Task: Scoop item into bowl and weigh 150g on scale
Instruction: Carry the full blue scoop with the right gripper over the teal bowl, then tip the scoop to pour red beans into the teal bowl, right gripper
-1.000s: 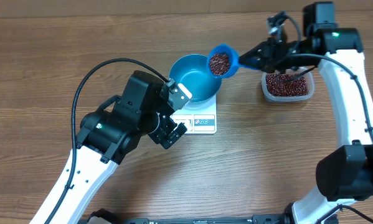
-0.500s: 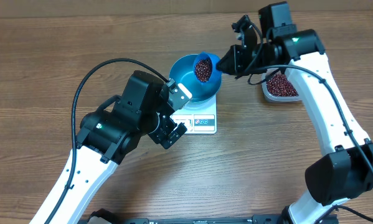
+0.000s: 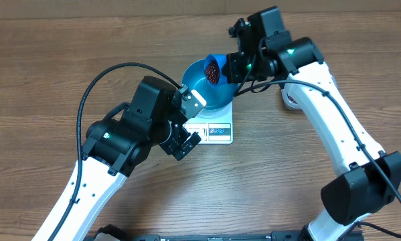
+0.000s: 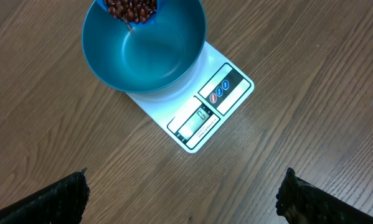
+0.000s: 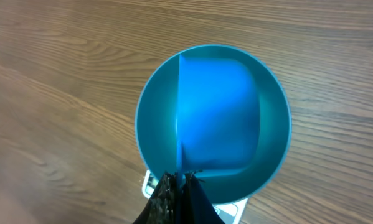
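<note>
The blue bowl [image 3: 203,90] stands on the white scale [image 3: 217,130]. My right gripper [image 3: 235,67] is shut on the handle of a small blue scoop [image 3: 215,68]. The scoop is full of red-brown beans [image 3: 215,69] and is held tilted over the bowl's far rim. In the right wrist view the scoop's back [image 5: 217,112] covers most of the bowl [image 5: 276,124], with the gripper [image 5: 183,183] clamped on the thin handle. The left wrist view shows beans [image 4: 131,7] at the top edge, the bowl [image 4: 142,56] bare inside, and the scale [image 4: 211,109]. My left gripper [image 4: 183,193] hangs open above bare wood, just in front of the scale.
A clear tub [image 3: 289,100] sits right of the scale, mostly hidden under my right arm. My left arm's black wrist [image 3: 153,114] hovers close to the scale's left front corner. A black cable [image 3: 100,77] loops over the left of the table.
My right arm has swung left, carrying the loaded scoop further over the bowl and tipping it more steeply. The left arm has not moved.
</note>
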{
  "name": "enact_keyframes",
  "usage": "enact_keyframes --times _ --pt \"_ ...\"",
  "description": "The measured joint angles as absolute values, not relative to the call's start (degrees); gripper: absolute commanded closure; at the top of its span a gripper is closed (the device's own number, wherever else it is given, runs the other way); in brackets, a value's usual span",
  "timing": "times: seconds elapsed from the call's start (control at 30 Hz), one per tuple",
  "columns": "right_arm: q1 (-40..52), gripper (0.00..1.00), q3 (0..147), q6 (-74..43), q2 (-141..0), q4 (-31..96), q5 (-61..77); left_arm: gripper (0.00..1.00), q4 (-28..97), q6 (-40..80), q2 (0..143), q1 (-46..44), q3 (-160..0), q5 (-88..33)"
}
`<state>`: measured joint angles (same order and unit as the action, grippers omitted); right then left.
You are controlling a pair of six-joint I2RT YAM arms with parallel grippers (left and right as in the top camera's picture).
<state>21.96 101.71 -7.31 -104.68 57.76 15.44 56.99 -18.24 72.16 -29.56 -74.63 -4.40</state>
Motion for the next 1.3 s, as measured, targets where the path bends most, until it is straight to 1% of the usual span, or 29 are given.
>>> enact_keyframes --times 0.23,0.77,1.13,1.3 --pt "24.0 0.96 101.7 -7.3 -104.7 57.8 8.8 0.0 57.0 -18.2 72.2 -29.6 -74.6 -4.4" --pt "24.6 0.96 101.7 -7.3 -104.7 57.9 4.0 0.0 57.0 -18.2 72.2 -29.6 -74.6 -4.4" --pt "32.1 0.96 101.7 -7.3 -104.7 58.1 -7.6 0.0 57.0 -18.2 72.2 -29.6 -74.6 -4.4" --pt "32.7 0.96 101.7 -7.2 -104.7 58.2 -10.1 0.0 57.0 -18.2 72.2 -29.6 -74.6 -4.4"
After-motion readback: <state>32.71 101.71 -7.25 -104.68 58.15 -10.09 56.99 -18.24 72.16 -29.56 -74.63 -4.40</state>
